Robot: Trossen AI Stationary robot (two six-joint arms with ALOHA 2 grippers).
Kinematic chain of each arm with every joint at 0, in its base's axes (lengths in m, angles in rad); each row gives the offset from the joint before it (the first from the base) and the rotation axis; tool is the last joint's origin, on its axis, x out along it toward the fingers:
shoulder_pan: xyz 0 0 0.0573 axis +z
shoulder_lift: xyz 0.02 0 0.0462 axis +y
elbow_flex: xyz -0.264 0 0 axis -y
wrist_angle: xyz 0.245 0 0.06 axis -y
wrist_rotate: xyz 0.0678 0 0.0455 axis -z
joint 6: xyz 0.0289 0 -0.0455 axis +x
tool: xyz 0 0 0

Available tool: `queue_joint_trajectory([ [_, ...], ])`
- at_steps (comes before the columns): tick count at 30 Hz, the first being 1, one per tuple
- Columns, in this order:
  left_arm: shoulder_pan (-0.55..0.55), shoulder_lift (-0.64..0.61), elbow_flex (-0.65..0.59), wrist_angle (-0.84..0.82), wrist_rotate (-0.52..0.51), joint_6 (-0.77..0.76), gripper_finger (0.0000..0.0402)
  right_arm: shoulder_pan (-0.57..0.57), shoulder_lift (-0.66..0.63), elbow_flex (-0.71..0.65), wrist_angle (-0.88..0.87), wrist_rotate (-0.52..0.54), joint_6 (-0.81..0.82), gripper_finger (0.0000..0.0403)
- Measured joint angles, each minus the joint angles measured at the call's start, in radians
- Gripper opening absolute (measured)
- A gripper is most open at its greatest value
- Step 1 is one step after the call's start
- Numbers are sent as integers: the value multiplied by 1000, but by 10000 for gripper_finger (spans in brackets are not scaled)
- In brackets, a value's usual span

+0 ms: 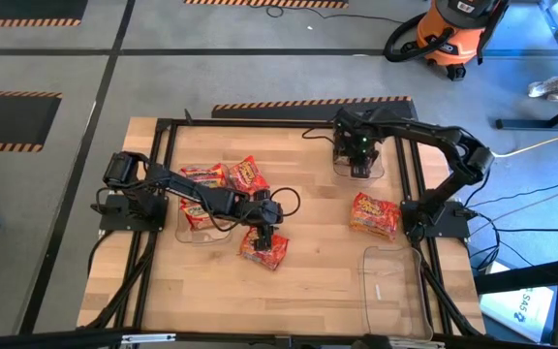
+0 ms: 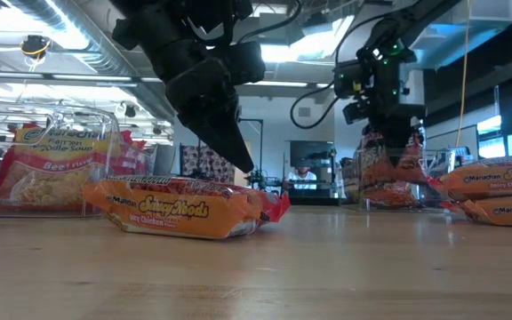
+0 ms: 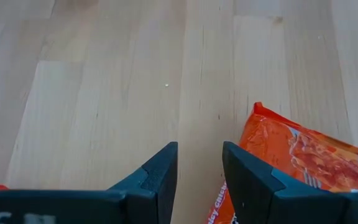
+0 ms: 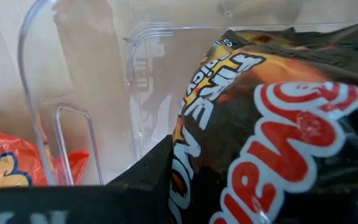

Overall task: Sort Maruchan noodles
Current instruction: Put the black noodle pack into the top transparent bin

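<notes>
My left gripper [image 1: 264, 225] [image 2: 241, 160] [image 3: 199, 167] points down near the table's middle, open by a narrow gap. It stands at the edge of an orange-red noodle packet [image 1: 264, 249] [image 2: 185, 209] [image 3: 303, 158] that lies flat on the wood. Whether a finger touches that packet, I cannot tell. My right gripper [image 1: 358, 155] [image 2: 385, 120] is over a clear bin [image 1: 381, 170] [image 4: 36, 93] at the far right, shut on a dark maroon packet [image 4: 272, 124]. Other packets lie in the left bin [image 1: 194, 223] and in a pile [image 1: 374, 215] on the right. My right gripper holds the dark maroon packet from above, fingers pointing down. The packet [image 2: 388, 169] hangs below them, reaching into the clear bin. One finger [image 4: 157, 165] shows beside the packet's printed face [image 4: 194, 155]; the packet itself hides the other finger and the place of the pinch.
The left bin [image 2: 52, 160] holds red-and-yellow packets [image 1: 223, 176], some sticking out over its rim. A second clear bin [image 1: 390, 281] stands at the near right. A black frame runs round the table. Bare wood lies between the middle packet and the right pile [image 2: 496, 191].
</notes>
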Motion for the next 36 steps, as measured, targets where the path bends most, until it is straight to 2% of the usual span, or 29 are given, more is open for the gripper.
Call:
queue_joint_trajectory([
  [11,1,0,0,10,0,3,121,53,24,0,22,10,-3,124],
  [24,0,0,0,13,0,2,121,113,134,0,16,40,2,124],
  [32,0,0,0,13,0,2,121,111,137,-1,27,132,6,125],
  [36,0,0,0,13,0,2,121,111,137,-1,43,132,5,147],
])
